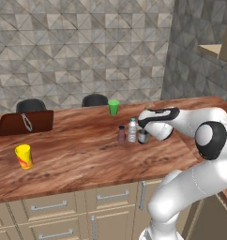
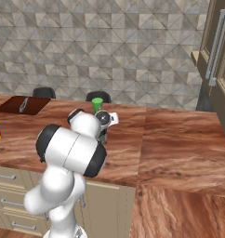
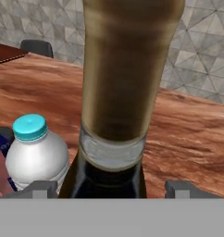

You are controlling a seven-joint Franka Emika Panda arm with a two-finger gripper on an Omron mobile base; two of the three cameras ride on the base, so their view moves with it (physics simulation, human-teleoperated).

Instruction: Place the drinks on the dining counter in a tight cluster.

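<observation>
standing by the arm, i see the tool (image 3: 109, 187) with its two dark tips spread to either side of the wine bottle (image 3: 121, 83), and a clear gap shows between each tip and the glass, so the jaws stand wide and hold nothing. the bottle stands upright on the table (image 1: 78, 159), its base just by the water bottle (image 1: 132, 130), whose cap sits close at the tool's left in the hand view. just beyond that, the short maroon bottle (image 1: 121, 134) stands right beside the water bottle, so all three drinks look gathered in one tight row near the middle of the table. to my eye the step in hand is closing the jaws to grasp the bottle, and the care needed is to hold the tool steady as both tips close on the glass, since a sideways drag could tip the tall bottle into its neighbours and scatter the cluster. farther back, the green cup (image 1: 114, 107) stands apart near the far edge, and well off to the left the yellow cup (image 1: 24, 156) and a dark board (image 1: 24, 123) lie out of the way. two dark chair backs (image 1: 94, 100) show behind the table, against the tiled wall.
</observation>
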